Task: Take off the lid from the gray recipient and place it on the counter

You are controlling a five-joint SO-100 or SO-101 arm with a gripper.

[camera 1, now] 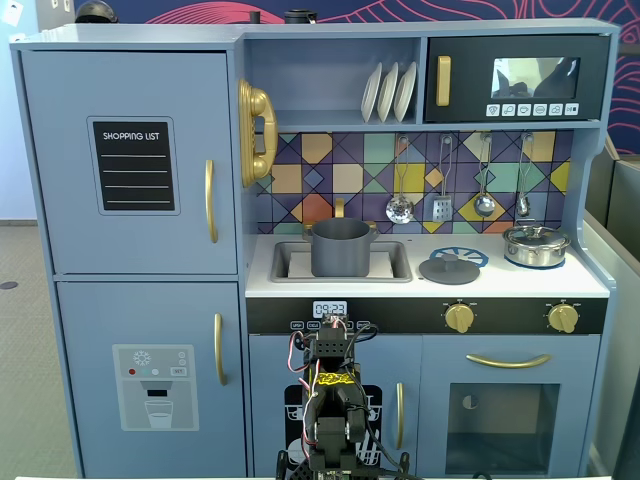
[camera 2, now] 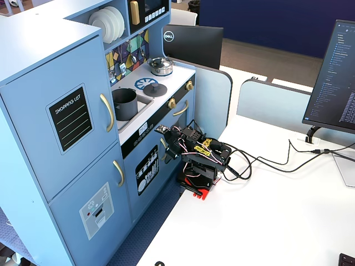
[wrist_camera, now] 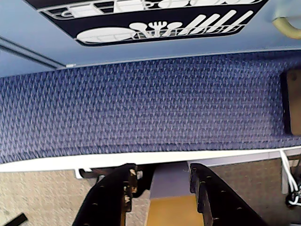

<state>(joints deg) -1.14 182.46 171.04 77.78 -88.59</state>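
Note:
The gray recipient (camera 1: 341, 247) stands uncovered in the sink recess of the counter (camera 1: 520, 281). It also shows in a fixed view (camera 2: 125, 103). The dark-gray lid (camera 1: 449, 267) lies flat on the counter, partly over the blue burner print, to the right of the pot; it also shows in a fixed view (camera 2: 145, 86). My arm (camera 1: 330, 400) is folded low in front of the kitchen's lower doors, just below the counter. In the wrist view my gripper (wrist_camera: 162, 181) is open and empty, pointing down at the blue carpet.
A shiny steel pot (camera 1: 536, 245) with its own lid stands at the counter's right end. Utensils (camera 1: 399, 208) hang on the back wall. The arm's base sits at the edge of a white desk (camera 2: 266, 221), with cables (camera 2: 260, 162) and a monitor (camera 2: 335, 83).

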